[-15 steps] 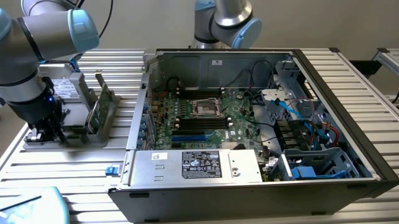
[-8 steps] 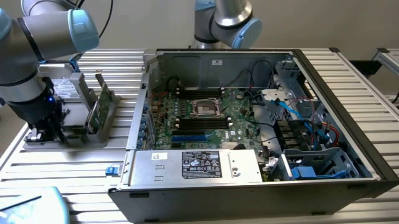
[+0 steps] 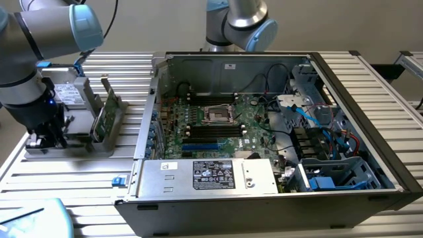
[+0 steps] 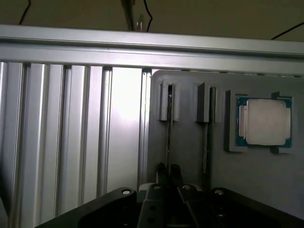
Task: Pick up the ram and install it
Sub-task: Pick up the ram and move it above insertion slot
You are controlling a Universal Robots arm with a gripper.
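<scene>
Gripper (image 4: 168, 175) low over grey parts holder (image 4: 189, 152), exterior view's left; we log fingers (image 4: 161, 172) slightly parted, flanking edge-on ram (image 4: 168, 137).

Grey robot arm with light-blue joint caps (image 3: 39, 34) comes in at the exterior view's left, forearm roughly level. Dark wrist vertical. Black gripper (image 3: 45, 141) (image 4: 168, 171) hangs low, pointing downward.

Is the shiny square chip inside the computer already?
No, the square silver chip lies in a pocket of the grey holder on the slatted table.
</scene>
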